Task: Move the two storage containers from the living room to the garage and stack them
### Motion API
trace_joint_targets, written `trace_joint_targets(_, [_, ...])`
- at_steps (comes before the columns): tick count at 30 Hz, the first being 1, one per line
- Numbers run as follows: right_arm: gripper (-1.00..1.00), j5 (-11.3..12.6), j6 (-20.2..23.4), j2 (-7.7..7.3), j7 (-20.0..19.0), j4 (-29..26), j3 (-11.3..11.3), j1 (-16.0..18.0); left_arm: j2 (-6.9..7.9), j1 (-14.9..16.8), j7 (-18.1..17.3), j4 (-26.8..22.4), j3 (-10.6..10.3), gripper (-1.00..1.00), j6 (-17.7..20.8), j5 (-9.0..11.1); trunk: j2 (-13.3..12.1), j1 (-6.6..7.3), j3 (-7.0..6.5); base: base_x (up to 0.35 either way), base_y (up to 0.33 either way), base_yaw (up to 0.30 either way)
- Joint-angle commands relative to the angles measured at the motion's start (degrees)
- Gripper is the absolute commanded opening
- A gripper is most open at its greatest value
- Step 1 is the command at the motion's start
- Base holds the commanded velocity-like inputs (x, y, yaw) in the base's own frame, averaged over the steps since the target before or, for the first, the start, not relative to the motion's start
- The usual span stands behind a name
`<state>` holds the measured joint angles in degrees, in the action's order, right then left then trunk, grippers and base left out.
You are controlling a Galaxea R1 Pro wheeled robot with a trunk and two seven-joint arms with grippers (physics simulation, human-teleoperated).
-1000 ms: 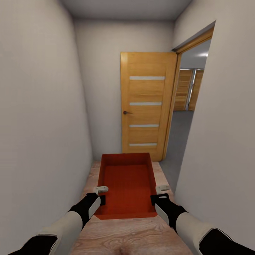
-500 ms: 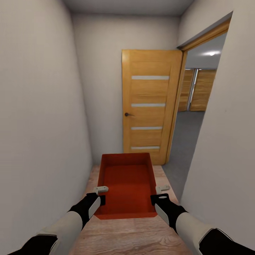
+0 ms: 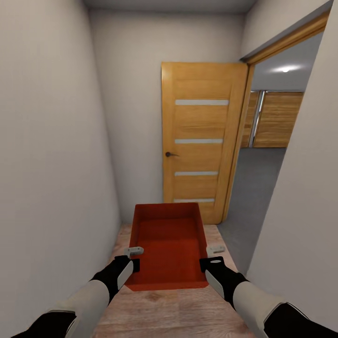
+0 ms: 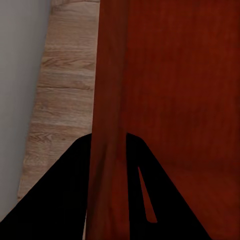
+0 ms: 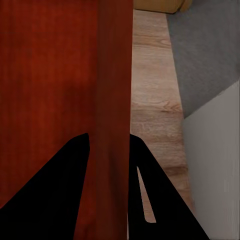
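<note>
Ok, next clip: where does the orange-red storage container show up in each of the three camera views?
Head view: storage container low in the middle, held between the left gripper and right gripper.
Left wrist view: one side wall runs between the dark fingers, with the inside alongside.
Right wrist view: the opposite wall, clamped likewise.
Shared landmark: the wood-plank floor beneath it.

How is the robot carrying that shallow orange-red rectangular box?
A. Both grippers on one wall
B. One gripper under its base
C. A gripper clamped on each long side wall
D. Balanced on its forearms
C: the left gripper pinches the left wall of the orange-red box and the right gripper pinches the right wall.
</note>
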<state>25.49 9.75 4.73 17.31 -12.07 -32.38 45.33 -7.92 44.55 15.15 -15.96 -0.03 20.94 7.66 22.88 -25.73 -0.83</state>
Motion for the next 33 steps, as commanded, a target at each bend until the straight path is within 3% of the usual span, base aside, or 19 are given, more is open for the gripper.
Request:
trace_joint_targets(1, [-1.0, 1.05, 0.44, -0.07, 0.53, 0.12, -0.73, 0.0, 0.55, 0.01, 0.67, -0.3, -0.41, -1.0, 0.15, -1.68, 0.04, -0.05, 0.02, 0.322, 0.0, 0.0])
trace_joint_targets(33, [-1.0, 1.05, 0.48, -0.07, 0.53, 0.12, -0.73, -0.03, 0.59, 0.01, 0.67, -0.3, -0.41, -1.0, 0.15, -1.68, 0.04, -0.05, 0.02, 0.322, 0.0, 0.0])
